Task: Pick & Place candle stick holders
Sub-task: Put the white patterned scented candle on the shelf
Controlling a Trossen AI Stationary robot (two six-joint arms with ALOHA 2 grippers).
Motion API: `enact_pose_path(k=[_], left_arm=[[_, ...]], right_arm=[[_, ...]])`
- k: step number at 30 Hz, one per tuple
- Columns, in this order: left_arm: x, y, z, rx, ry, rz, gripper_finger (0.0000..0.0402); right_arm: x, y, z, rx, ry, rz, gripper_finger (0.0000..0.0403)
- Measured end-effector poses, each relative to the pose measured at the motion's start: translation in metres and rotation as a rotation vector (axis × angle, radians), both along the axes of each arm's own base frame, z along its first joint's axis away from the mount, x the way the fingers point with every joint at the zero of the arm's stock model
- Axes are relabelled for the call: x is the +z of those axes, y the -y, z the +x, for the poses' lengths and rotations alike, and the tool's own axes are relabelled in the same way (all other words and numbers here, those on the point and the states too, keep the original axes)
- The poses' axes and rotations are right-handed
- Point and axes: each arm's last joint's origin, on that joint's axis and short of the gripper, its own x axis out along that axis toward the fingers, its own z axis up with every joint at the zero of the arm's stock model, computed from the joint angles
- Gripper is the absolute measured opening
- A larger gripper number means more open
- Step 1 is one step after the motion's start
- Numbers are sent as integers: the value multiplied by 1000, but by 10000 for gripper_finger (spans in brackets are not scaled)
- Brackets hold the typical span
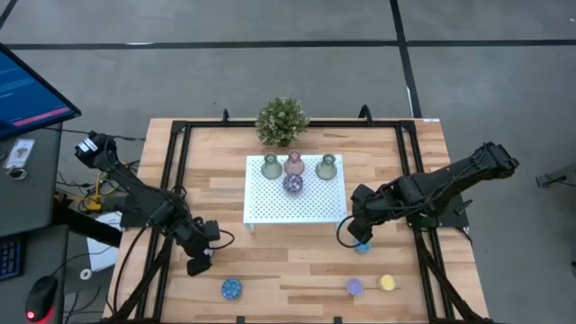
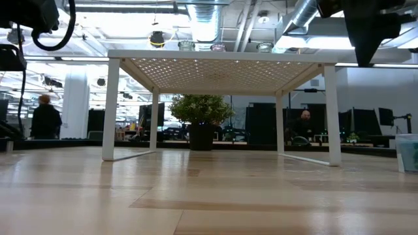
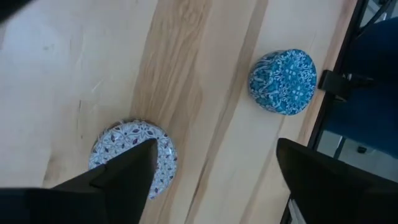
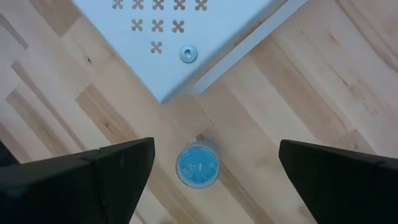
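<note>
The white tray (image 1: 297, 200) stands on its legs at the middle of the wooden bench (image 1: 270, 261), with the plant (image 1: 282, 121) just behind its far edge. On the tray's far part stand three vase-shaped holders in a row — a dull green vase (image 1: 271, 166) on the left, a pink vase (image 1: 293, 163) in the middle and a second green vase (image 1: 327, 166) on the right — and a speckled purple puck (image 1: 293, 184) sits just in front of the pink one. The other pucks lie on the bench itself. The right tool (image 1: 361, 238) hangs just off the tray's near right corner, its fingers spread wide over a light blue puck (image 4: 198, 166) that stands upright between them without touching either; in the right wrist view that puck lies just beside the tray's corner leg. Near the front edge on the right lie a lilac puck (image 1: 355, 286) and a yellow puck (image 1: 388, 283), close to each other but apart. The left tool (image 1: 200, 261) is low over the bench at the front left, also wide and holding nothing; its wrist view shows one finger crossing a pale patterned puck (image 3: 124, 146), while a teal patterned puck (image 3: 283, 81) lies well clear of both fingers near the bench edge. In the high view a blue patterned puck (image 1: 232, 289) sits near the front edge, just beside the left tool. The low view looks under the tray toward the plant.
</note>
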Motion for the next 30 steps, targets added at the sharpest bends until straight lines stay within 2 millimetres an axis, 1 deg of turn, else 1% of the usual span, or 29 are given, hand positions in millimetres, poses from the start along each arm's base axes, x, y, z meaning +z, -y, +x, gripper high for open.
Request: enact_pose_path(k=[4,9,18,21,30], left_arm=[[0,-2,2,-6,9,11,358],[-1,-4,1,-27,19,50,374],[-28,-11,-9,-7,-58,103,375],[-31,-12,-10,-1,-61,113,376],[-31,-13,-9,14,-36,132,375]], right_arm=[[0,0,0,-2,2,-5,335],[0,0,0,-2,2,-4,336],[0,0,0,-2,2,-4,335],[0,0,0,-2,1,-3,335],[0,2,1,-9,1,-3,334]])
